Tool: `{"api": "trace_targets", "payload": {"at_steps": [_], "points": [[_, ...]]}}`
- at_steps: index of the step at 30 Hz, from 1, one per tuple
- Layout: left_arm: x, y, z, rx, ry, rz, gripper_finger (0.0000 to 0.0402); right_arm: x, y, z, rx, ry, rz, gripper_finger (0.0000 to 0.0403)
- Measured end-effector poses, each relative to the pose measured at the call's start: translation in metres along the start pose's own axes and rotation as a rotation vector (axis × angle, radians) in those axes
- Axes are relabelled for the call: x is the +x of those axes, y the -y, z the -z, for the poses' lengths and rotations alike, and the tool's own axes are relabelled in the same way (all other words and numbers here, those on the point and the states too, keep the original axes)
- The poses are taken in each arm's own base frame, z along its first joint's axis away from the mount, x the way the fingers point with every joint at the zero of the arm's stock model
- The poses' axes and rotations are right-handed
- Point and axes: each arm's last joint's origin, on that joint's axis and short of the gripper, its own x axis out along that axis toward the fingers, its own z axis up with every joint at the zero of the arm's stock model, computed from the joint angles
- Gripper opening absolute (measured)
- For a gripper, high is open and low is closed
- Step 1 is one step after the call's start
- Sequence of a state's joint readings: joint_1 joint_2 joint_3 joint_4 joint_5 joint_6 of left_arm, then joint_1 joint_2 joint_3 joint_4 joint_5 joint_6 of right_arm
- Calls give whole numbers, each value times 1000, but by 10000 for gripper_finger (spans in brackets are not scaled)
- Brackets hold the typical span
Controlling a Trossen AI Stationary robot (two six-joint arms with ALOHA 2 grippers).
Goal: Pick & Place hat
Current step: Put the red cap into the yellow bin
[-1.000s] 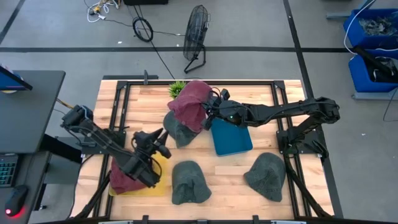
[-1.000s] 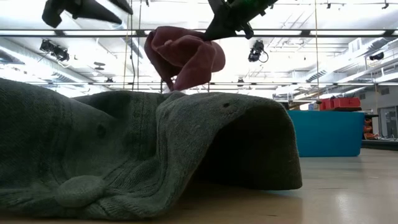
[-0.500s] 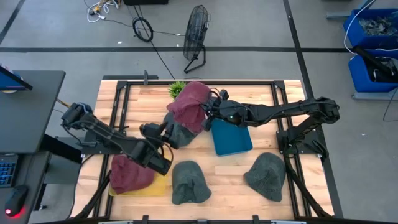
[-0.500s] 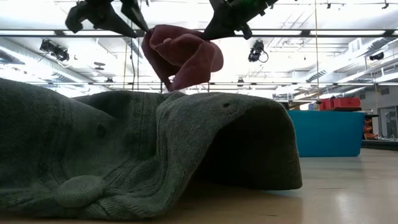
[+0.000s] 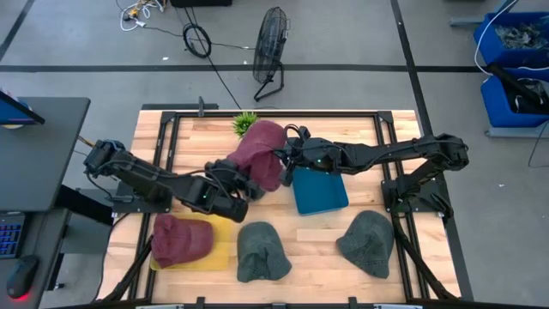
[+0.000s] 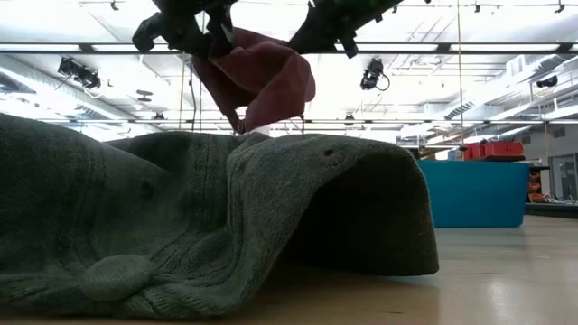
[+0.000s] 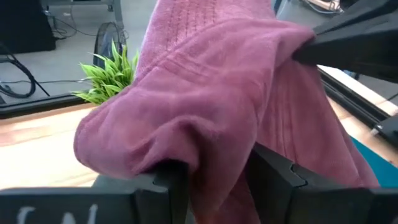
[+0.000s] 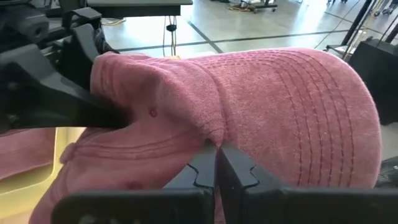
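A dark red hat (image 5: 260, 150) hangs in the air over the table's middle, far side, and shows in the low view (image 6: 266, 77). My right gripper (image 5: 286, 156) comes from the right and is shut on it. My left gripper (image 5: 246, 180) has reached it from the near left and is open, with a hanging fold (image 7: 217, 168) between its fingers. A second red hat (image 5: 182, 239) lies on a yellow tray (image 5: 225, 233). Two green hats (image 5: 260, 251) (image 5: 367, 242) lie near the front edge. A blue tray (image 5: 319, 190) sits right of centre. My right gripper pinches a raised fold (image 8: 214, 138) of the red hat's crown between its two fingers, coming level from the table's right. The hat is lifted clear and droops below the fingers. My left gripper's open fingers (image 7: 165, 180) stand on either side of a hanging fold at the hat's lower left part, and the cloth lies against them. They come from the near left.
A small green plant (image 5: 244, 123) stands at the far edge behind the hat. The near green hat (image 6: 226, 226) fills the low view's foreground. The table's black frame rails (image 5: 386, 146) run along its sides. Bare wood shows between the two green hats.
My left arm has swung from above the yellow tray toward the far right and up to the hanging red hat, bringing its fingers around the hat's lower fold. The right gripper has kept the hat aloft; the hat's left side has shifted slightly.
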State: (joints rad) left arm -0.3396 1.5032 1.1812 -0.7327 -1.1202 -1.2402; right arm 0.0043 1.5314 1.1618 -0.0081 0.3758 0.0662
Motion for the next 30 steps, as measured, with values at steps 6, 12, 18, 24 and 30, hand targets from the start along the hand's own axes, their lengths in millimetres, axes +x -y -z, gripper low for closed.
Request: {"api": "trace_targets", "payload": {"at_steps": [6, 12, 18, 24, 30], "points": [[8, 7, -6, 86, 1, 30, 111, 0, -2, 0, -13, -4, -67, 9], [8, 19, -12, 186, 1, 121, 12, -1, -5, 4, -70, -39, -155, 10], [3, 17, -13, 249, -65, 187, 7, -4, -7, 16, -181, -156, -172, 33], [-30, 6, -37, 265, -107, 276, 7, -12, -3, 27, -211, -299, -170, 65], [-75, -11, -66, 195, -280, 495, 6, -20, 1, 31, -218, -376, -161, 94]]}}
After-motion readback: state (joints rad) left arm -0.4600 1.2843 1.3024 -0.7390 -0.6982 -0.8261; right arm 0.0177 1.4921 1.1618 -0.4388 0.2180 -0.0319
